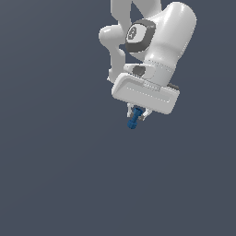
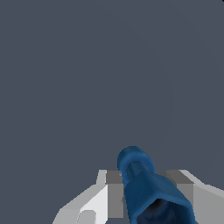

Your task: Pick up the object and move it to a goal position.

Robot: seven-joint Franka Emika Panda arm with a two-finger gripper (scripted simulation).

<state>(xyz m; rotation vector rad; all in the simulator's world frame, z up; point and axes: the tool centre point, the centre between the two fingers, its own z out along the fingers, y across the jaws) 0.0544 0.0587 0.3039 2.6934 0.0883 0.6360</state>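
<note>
The object [image 1: 133, 120] is a tiny bright-blue dumbbell-like piece that hangs from the underside of the white arm in the exterior view. My gripper [image 1: 137, 112] is shut on its upper end, and its lower block sticks out below the fingertips. The wrist view shows the same object [image 2: 144, 183] large and close, wedged between the two grey-and-white fingers [image 2: 114, 192], with its far end pointing away from the camera. The bulky white hand [image 1: 145, 92] hides most of the fingers from outside. No goal marker shows in either view.
A plain dark grey-blue surface [image 1: 55, 175] fills the whole background in both views. Nothing else stands on it. The arm's upper links [image 1: 152, 32] occupy the top of the exterior view.
</note>
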